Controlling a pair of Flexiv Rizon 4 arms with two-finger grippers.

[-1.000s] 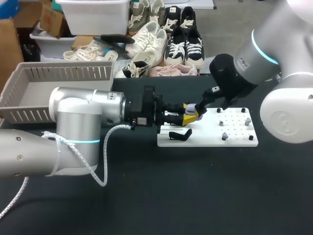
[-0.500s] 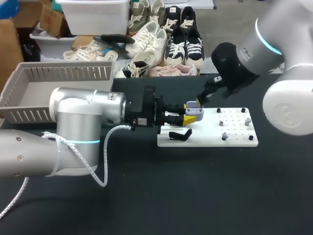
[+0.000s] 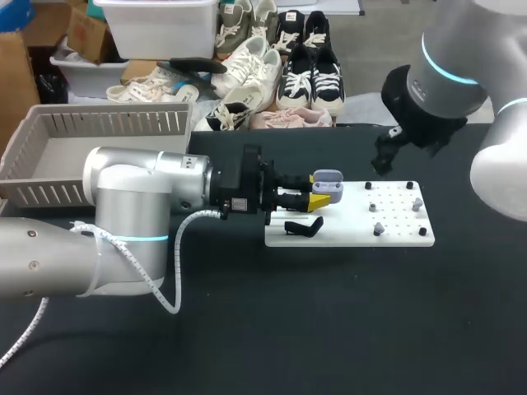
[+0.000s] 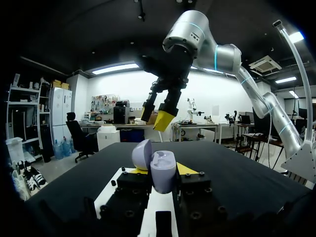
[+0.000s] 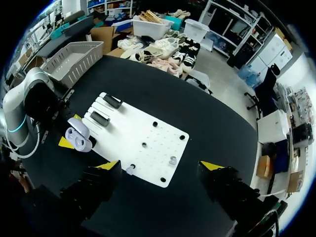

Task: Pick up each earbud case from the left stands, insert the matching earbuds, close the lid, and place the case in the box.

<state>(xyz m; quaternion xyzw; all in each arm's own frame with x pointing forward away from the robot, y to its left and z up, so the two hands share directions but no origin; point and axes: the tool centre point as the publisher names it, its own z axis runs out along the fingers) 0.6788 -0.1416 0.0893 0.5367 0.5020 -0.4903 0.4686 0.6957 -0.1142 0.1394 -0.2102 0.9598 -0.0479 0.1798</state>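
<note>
A lavender earbud case [image 3: 328,178] with its lid up is held upright in my left gripper [image 3: 319,192], which is shut on it over the left end of the white board [image 3: 395,237]. The left wrist view shows the case [image 4: 159,169] between both yellow tips. My right gripper [image 3: 385,156] hangs open and empty, high above the board's far right part; the left wrist view shows it [image 4: 160,106] beyond the case. From the right wrist view, its gripper [image 5: 159,170] looks down on the case [image 5: 78,139] and two small earbuds [image 5: 173,160] on the board [image 5: 148,128].
A black stand [image 3: 303,228] lies on the board near the case; two black stands [image 5: 100,118] show from above. Small pegs and earbuds [image 3: 377,228] dot the board's right half. A grey basket [image 3: 74,152] sits at the table's far left.
My right gripper has lifted away from the case and swung up and to the right. The left arm and the case have stayed put.
</note>
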